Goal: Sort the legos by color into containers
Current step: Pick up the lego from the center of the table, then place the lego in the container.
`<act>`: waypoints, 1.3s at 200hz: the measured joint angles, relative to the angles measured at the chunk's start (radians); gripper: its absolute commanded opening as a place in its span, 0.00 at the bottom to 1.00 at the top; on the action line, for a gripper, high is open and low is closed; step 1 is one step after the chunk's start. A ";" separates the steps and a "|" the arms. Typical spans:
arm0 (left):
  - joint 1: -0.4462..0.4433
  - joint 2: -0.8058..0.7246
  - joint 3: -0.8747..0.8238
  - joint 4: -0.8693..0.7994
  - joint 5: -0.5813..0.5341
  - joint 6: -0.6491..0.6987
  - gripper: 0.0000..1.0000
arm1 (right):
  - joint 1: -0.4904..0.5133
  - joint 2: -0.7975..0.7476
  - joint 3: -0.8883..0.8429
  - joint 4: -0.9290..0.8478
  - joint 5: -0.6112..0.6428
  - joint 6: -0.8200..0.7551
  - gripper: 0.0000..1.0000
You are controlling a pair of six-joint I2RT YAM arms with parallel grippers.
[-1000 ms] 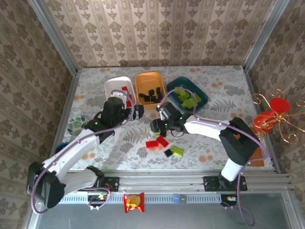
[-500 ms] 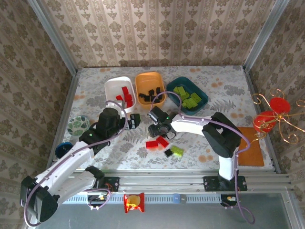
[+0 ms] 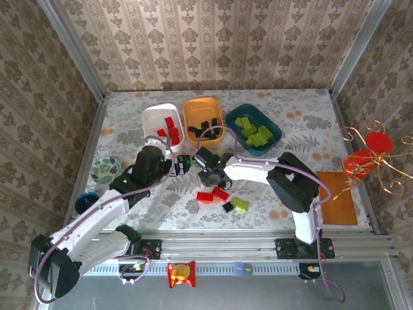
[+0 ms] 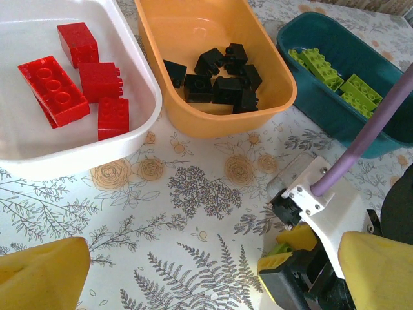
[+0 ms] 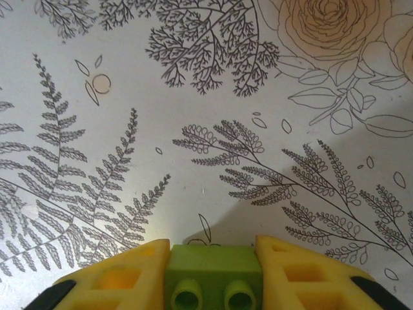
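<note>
Lime lego (image 5: 214, 274), lower part off-frame

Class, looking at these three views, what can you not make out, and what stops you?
Right wrist view: the green brick in the right gripper, lower part cut off by the bottom edge.
Left wrist view: the far end of the teal tray, past the right edge, partly behind the purple cable.
Top view: studs on the loose black brick, too small.
</note>
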 measured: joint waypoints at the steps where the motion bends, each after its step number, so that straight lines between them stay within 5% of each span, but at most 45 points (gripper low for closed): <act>1: 0.000 0.000 0.000 0.000 0.000 0.000 1.00 | 0.000 0.000 0.000 0.003 0.000 0.003 0.29; 65: 0.000 -0.024 -0.010 -0.002 -0.003 0.000 1.00 | -0.071 -0.179 -0.098 0.121 -0.082 0.004 0.27; 107: 0.001 -0.028 -0.011 -0.003 0.010 0.000 1.00 | -0.303 -0.338 -0.108 0.192 -0.112 0.018 0.26; 149: 0.001 -0.028 -0.013 -0.003 0.034 0.000 1.00 | -0.522 -0.256 -0.032 0.151 -0.066 0.035 0.27; 163: 0.001 -0.028 -0.016 -0.003 0.042 0.000 1.00 | -0.557 -0.187 0.041 0.122 -0.039 0.035 0.31; 204: -0.002 -0.008 -0.017 -0.033 0.060 0.000 1.00 | -0.599 -0.068 0.167 0.055 -0.003 0.033 0.66; 260: -0.105 0.096 -0.010 -0.071 0.069 0.006 0.97 | -0.590 -0.117 0.118 0.056 -0.009 0.042 0.70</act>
